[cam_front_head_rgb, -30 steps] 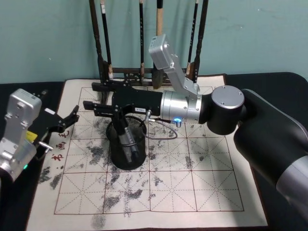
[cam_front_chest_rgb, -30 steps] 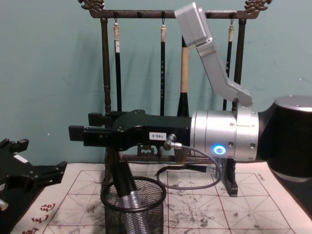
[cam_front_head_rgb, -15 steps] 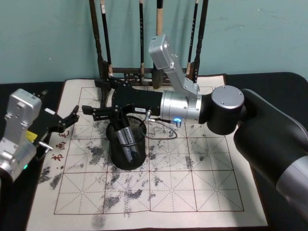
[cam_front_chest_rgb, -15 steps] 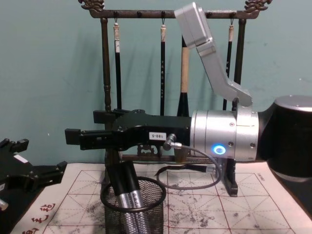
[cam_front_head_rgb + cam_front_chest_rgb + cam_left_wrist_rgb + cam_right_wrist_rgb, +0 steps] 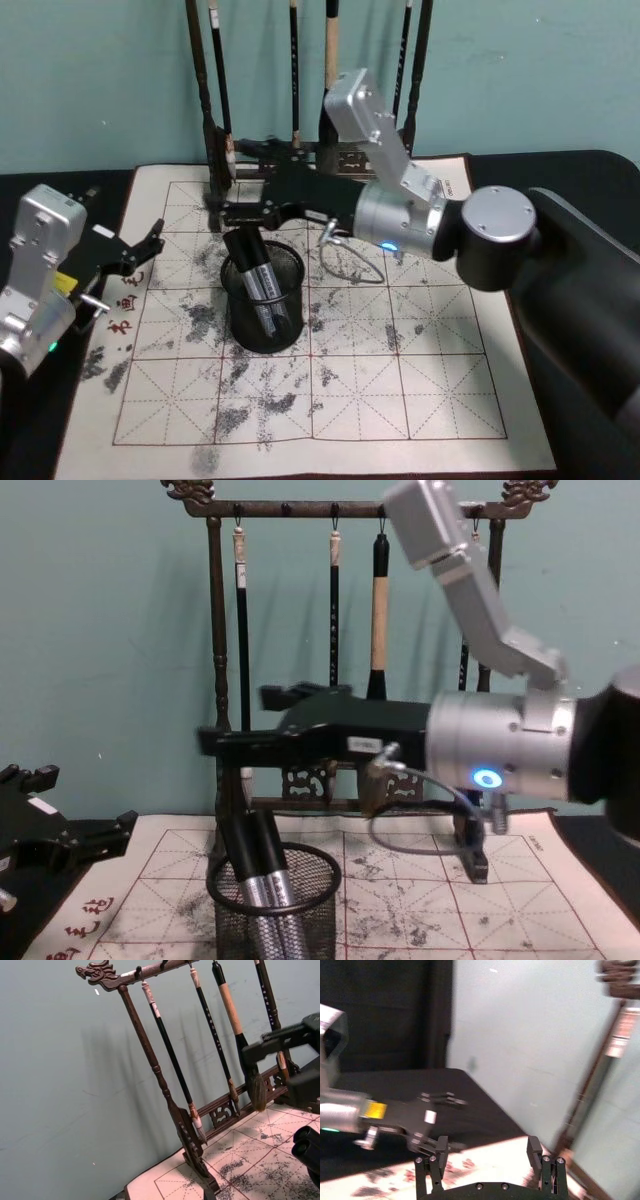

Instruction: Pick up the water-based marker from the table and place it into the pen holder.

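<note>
Marker: black-and-silver water-based marker (image 5: 262, 287) stands inside round black wire-mesh pen holder (image 5: 264, 330).
Right hand (image 5: 232, 185): open, empty, above holder.
Left hand (image 5: 150, 244): parked, open.
Left: nothing.

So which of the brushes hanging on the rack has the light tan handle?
The thick brush hanging third from the left on the brush rack; its handle is pale tan, the other brushes' handles are thin and black.

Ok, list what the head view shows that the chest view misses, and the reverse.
Head view, not chest: the mat down to its near edge, and the left arm's silver housing. Chest view, not head: the brush rack's carved top bar. Shared: the markers standing in the pen holder, the open right gripper above it, and the left gripper at the left.
</note>
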